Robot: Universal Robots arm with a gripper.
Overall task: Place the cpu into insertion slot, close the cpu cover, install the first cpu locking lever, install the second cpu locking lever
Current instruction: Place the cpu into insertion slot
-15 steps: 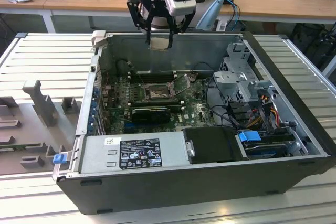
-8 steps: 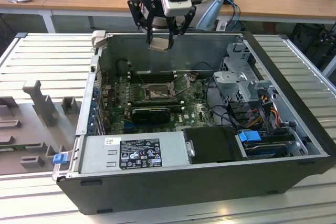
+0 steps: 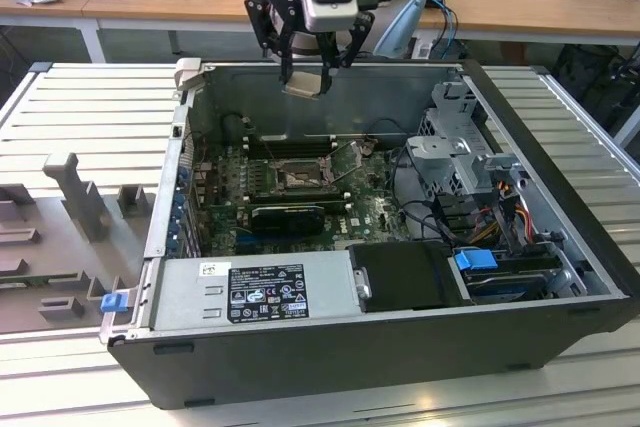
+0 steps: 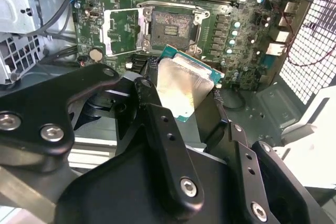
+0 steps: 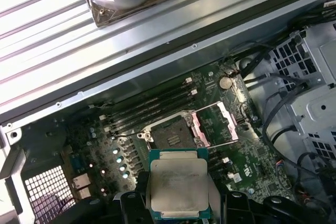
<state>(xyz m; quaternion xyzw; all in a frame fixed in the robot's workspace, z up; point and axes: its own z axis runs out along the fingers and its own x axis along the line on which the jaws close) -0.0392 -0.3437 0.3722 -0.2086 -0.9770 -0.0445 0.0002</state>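
No text is legible. A black label with white print and rows of small symbols sits on the top face of the grey power supply, at the near side of the computer case; its characters are too small to make out. A small white sticker lies just beside it, toward the exterior view's left, its print likewise unreadable. In the first wrist view, white markings on the green circuit board are too small to read. The cpu face bears no readable mark.
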